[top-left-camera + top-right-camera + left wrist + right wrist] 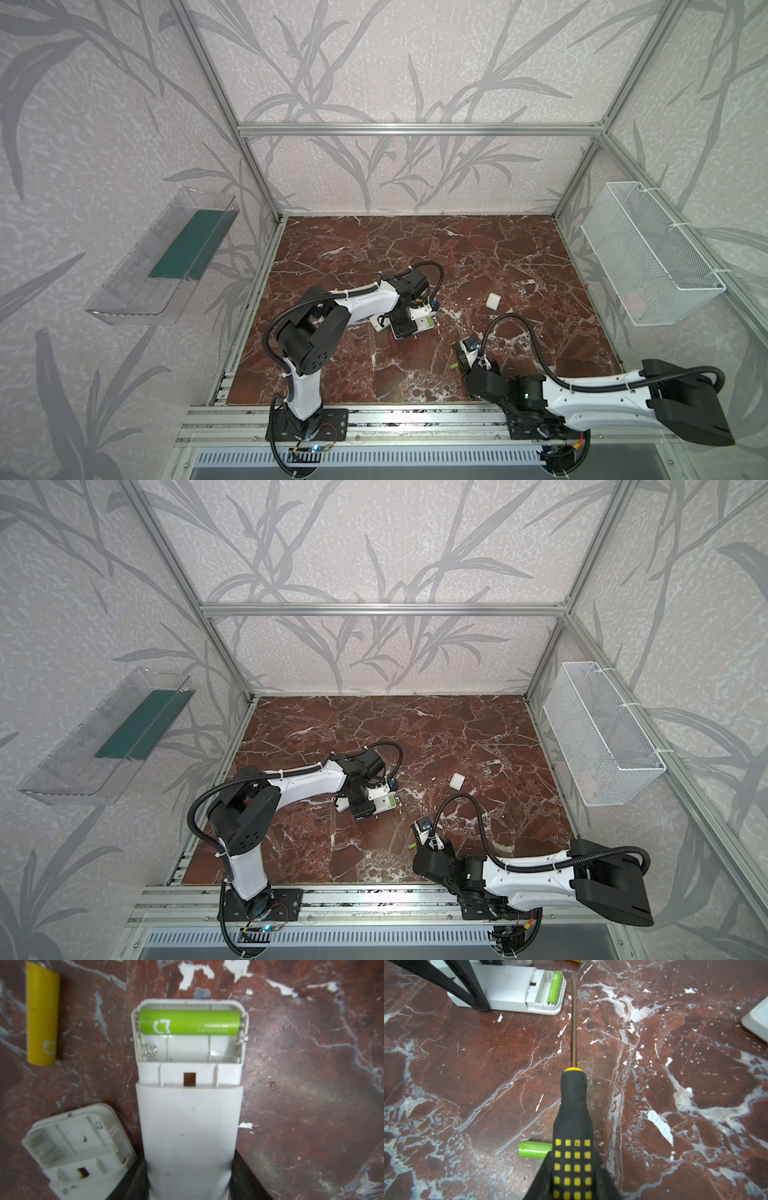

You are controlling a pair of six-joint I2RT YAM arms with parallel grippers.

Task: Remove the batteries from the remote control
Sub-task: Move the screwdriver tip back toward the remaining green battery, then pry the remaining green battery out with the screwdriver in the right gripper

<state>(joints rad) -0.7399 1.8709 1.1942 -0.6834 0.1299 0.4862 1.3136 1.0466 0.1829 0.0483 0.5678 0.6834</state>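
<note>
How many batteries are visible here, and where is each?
3. One green battery sits in the open remote; a yellow battery lies on the table beside it; a loose green battery lies near the screwdriver, partly behind its handle. Others may be hidden.

The right gripper (571, 1180) clamps the black, yellow-dotted handle of the screwdriver (573, 1118). The shaft points straight ahead, its tip just beside the open end of the remote (508, 987). A green battery (554, 988) sits in that compartment. A second battery (532, 1149) lies on the marble table (467, 1064), close beside the gripper.
</note>
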